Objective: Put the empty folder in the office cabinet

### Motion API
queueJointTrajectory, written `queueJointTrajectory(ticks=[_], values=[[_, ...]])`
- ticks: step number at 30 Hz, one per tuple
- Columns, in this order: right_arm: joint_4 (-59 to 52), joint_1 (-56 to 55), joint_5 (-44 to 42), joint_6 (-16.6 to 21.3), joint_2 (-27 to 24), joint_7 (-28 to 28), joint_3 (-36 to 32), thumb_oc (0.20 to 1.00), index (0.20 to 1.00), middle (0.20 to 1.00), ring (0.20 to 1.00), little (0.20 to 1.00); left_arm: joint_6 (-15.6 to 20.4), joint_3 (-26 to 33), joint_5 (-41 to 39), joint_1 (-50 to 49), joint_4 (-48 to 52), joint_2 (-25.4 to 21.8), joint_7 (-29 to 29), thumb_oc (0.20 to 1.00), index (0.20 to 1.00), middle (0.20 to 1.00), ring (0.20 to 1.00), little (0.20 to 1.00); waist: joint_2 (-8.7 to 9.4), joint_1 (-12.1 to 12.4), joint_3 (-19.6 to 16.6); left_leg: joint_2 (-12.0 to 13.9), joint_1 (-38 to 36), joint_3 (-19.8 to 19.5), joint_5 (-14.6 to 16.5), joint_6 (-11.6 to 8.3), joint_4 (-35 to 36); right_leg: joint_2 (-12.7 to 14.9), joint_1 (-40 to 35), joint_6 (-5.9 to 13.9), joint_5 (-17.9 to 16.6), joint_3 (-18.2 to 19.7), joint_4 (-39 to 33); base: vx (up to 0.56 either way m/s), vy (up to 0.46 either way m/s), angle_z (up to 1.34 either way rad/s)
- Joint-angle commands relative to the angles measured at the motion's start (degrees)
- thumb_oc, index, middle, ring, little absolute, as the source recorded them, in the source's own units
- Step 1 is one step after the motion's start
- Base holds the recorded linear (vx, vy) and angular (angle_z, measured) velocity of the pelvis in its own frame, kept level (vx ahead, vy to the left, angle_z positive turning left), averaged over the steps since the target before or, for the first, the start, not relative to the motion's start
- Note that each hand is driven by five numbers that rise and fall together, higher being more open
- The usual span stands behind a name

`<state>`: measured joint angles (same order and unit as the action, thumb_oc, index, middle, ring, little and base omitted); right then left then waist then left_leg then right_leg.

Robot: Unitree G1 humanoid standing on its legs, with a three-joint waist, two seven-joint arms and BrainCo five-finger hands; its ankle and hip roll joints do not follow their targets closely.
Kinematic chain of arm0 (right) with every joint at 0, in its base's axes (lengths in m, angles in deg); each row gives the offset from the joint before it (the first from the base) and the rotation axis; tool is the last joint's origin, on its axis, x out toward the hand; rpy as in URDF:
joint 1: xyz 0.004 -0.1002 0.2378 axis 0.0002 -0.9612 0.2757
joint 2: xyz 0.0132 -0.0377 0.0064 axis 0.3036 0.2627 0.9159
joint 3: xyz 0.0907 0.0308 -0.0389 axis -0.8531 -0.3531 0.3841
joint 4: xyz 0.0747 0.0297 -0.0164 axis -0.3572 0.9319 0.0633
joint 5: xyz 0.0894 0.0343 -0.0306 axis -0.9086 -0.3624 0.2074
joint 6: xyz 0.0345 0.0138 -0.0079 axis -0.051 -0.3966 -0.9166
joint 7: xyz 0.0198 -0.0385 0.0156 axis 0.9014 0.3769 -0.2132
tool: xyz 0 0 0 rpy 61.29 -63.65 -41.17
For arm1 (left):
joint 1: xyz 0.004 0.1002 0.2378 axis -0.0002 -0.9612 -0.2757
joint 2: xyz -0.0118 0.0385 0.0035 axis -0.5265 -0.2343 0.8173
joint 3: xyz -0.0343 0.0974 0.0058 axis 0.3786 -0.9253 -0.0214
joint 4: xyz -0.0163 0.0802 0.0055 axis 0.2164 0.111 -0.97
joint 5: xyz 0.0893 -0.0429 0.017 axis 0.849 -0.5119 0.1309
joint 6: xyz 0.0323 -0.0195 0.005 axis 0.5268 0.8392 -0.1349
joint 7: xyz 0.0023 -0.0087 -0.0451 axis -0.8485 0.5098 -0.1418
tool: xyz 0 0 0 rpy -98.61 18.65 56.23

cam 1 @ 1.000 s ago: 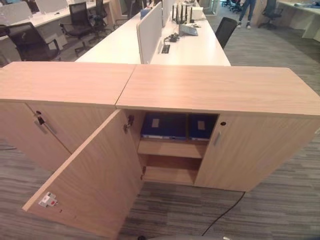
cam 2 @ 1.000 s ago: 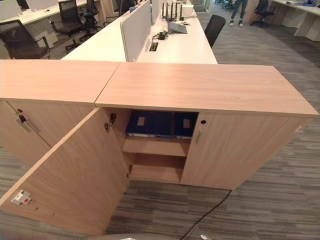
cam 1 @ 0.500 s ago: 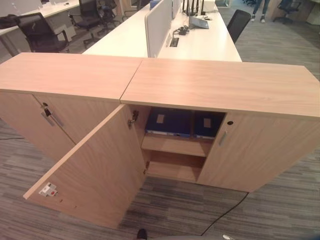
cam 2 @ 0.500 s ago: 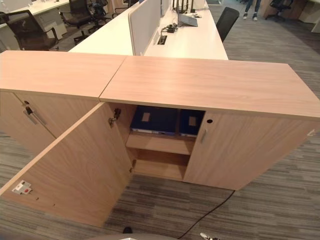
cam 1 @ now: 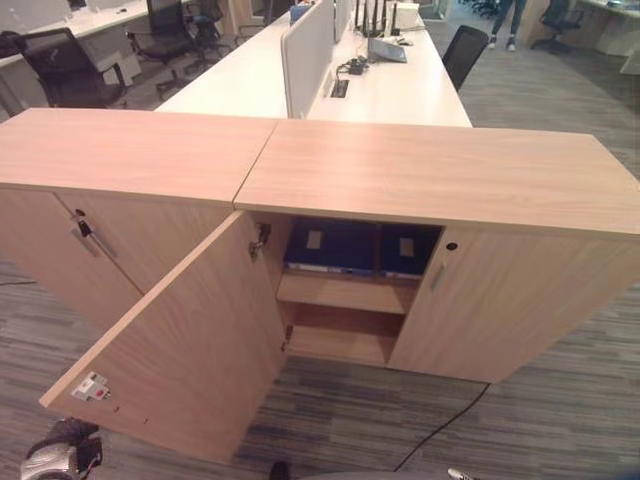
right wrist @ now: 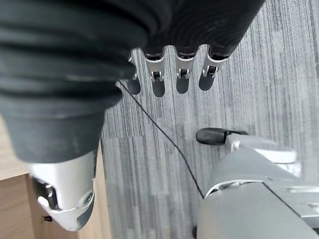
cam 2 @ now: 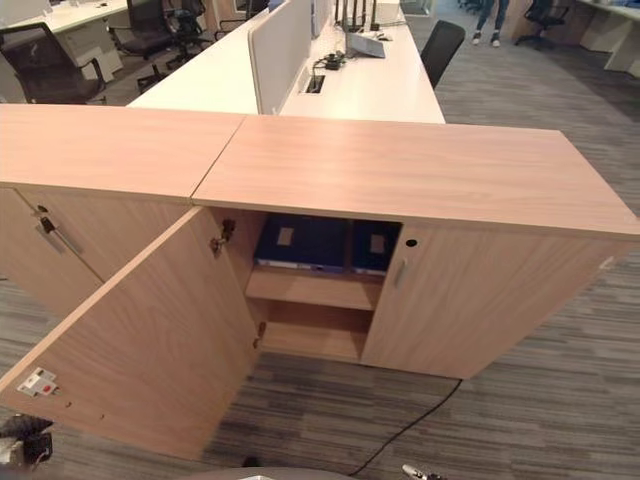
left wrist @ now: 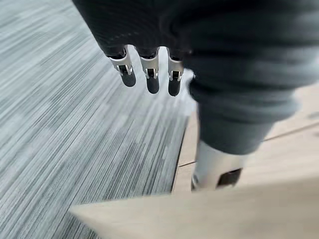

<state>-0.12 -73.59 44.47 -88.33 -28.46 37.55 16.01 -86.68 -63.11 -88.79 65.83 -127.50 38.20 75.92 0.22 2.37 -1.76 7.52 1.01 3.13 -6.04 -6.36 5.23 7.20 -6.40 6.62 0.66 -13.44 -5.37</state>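
Folders [cam 1: 330, 248] sit on the top shelf of the open cabinet [cam 1: 430, 180], both hands (left hand [left wrist: 149, 74], right hand [right wrist: 174, 74]) relaxed and empty; swing door [cam 1: 185, 350] shut squarely, pushing flat-fingered.

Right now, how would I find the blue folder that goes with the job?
Look at the long wooden cabinet with one door swung open. On its top shelf stand two dark blue folders; the wider left folder is the one nearest the open door.

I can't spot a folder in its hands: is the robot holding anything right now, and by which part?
Nothing is held. The left hand and the right hand hang with straight fingers over the carpet; blue folders sit on the open cabinet's top shelf.
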Motion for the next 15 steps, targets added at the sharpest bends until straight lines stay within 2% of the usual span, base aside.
queueJointTrajectory(ticks=[1,9,15], values=[[0.7,2.4,-0.4,0.8,-0.7,0.6,0.9,1.000,1.000,1.000,1.000,1.000,2.6,-3.5,2.1,7.7,2.4,-0.7,1.2,1.000,1.000,1.000,1.000,1.000,-2.44,0.0,0.1,2.5,-0.2,-1.5,2.3,-1.03,-0.2,1.2,1.6,2.53,0.6,-3.7,0.4,0.00,0.000,0.00],[0.5,2.9,0.4,0.8,-0.5,0.7,1.6,1.000,1.000,1.000,1.000,1.000,3.4,-8.3,2.4,12.1,13.1,1.7,2.6,1.000,1.000,1.000,1.000,1.000,-2.00,-0.4,-0.2,2.4,-0.2,-1.4,2.3,-1.02,-0.2,1.1,1.7,2.54,0.5,-3.6,0.4,0.00,-0.004,0.04],[1.0,2.8,0.6,0.8,0.8,0.9,0.3,1.000,1.000,1.000,1.000,1.000,4.3,-12.4,4.4,8.3,37.3,8.5,1.9,1.000,1.000,1.000,1.000,1.000,-1.67,-0.2,-0.1,2.2,0.1,-1.9,2.5,-1.05,-0.2,1.2,1.4,2.47,0.7,-4.2,0.4,-0.01,-0.003,0.04]])
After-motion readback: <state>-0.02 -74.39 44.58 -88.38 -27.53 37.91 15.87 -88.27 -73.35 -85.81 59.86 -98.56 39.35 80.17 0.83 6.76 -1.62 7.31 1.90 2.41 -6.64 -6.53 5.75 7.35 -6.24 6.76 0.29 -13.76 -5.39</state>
